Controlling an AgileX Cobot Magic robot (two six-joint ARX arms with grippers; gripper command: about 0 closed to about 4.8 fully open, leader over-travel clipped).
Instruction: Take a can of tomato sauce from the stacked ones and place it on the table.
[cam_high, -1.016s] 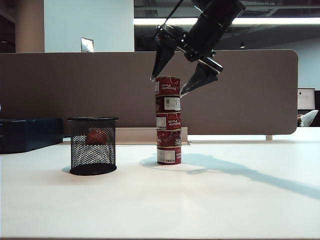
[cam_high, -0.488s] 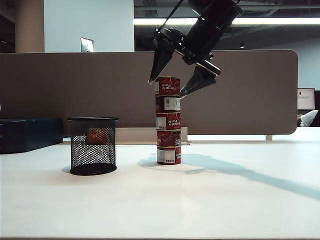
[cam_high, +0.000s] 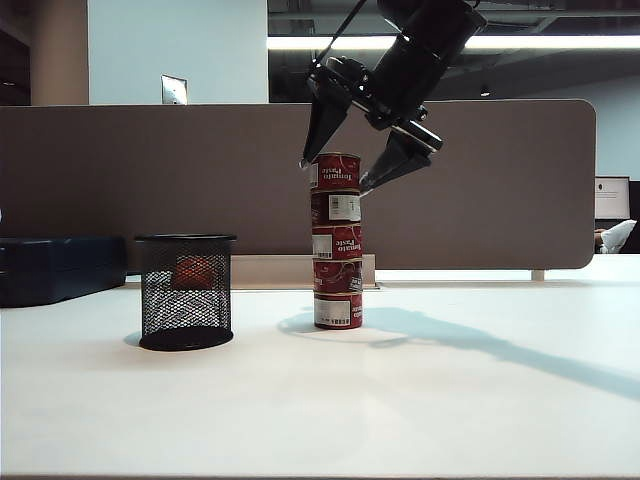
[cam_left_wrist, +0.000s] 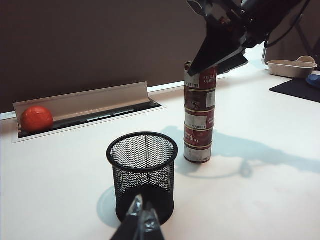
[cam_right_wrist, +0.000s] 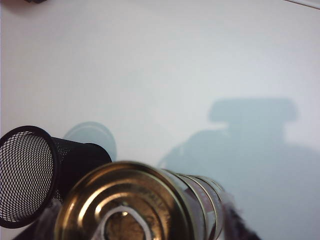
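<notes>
The right arm comes down from the upper right of the exterior view, slanting left, and its right end effector (cam_high: 335, 172) points down and left over the stack of tins (cam_high: 337, 240). Its two dark fingers stand wide apart, one tip just left of the top tin's upper rim, the other beside that tin's right flank; whether either tip touches the tin cannot be told. The can of tomato sauce (cam_high: 336, 171), bright red with white lettering, is that top tin, still on the stack and not lifted. From the right wrist view its gold-toned lid (cam_right_wrist: 122, 205) fills the near edge, with blurred dark finger shapes at either side.

The stack of five stands upright on the white counter (cam_high: 420, 400), a little right of centre, in front of the brown-grey divider panel (cam_high: 150, 170). The black mesh cup (cam_high: 186, 291) stands well to its left.

The left end effector (cam_left_wrist: 141, 225) shows only as a pair of tips close together at the near edge of its wrist view, just in front of the mesh cup, nothing between them. An orange ball (cam_left_wrist: 36, 118) lies in the far slot of the counter.

Against a second ago, the right fingers have drawn slightly closer about the top tin; stack and cup are unmoved.
</notes>
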